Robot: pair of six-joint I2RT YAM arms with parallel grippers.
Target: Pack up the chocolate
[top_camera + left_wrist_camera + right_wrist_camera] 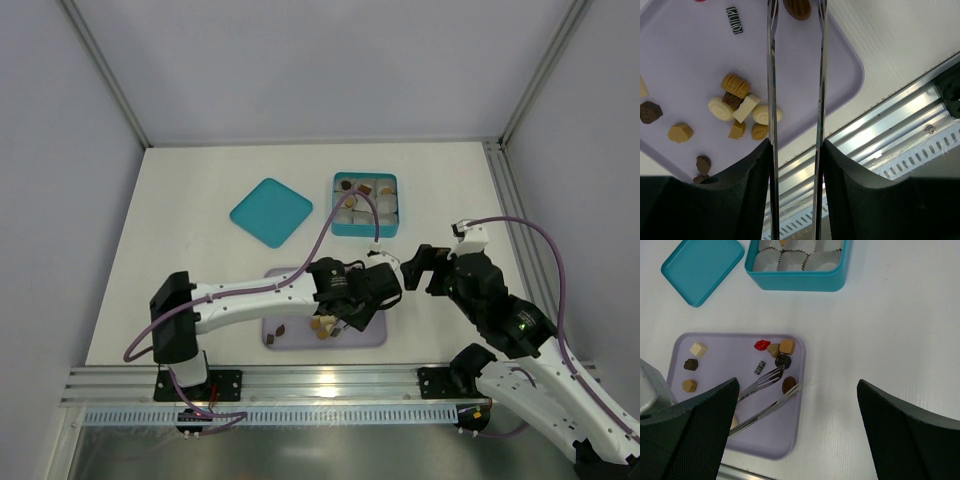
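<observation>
Small chocolates lie on a lilac tray (300, 340): a cluster of tan, cream and brown pieces (740, 105), a striped one (734, 20), a red one (761, 345). My left gripper (372, 290) (796, 150) is shut on metal tongs (771, 75). The tongs' forked tips (775, 375) stand open on either side of a brown oval chocolate (796, 7) (789, 384) near the tray's right edge. My right gripper (418, 268) (797, 390) is open and empty, above the table just right of the tray.
A teal box (365, 205) (795, 277) with white crinkled cups, a few holding chocolates (350, 186), stands behind the tray. Its teal lid (271, 211) (702, 267) lies to the left. A metal rail (890, 115) runs along the table's near edge.
</observation>
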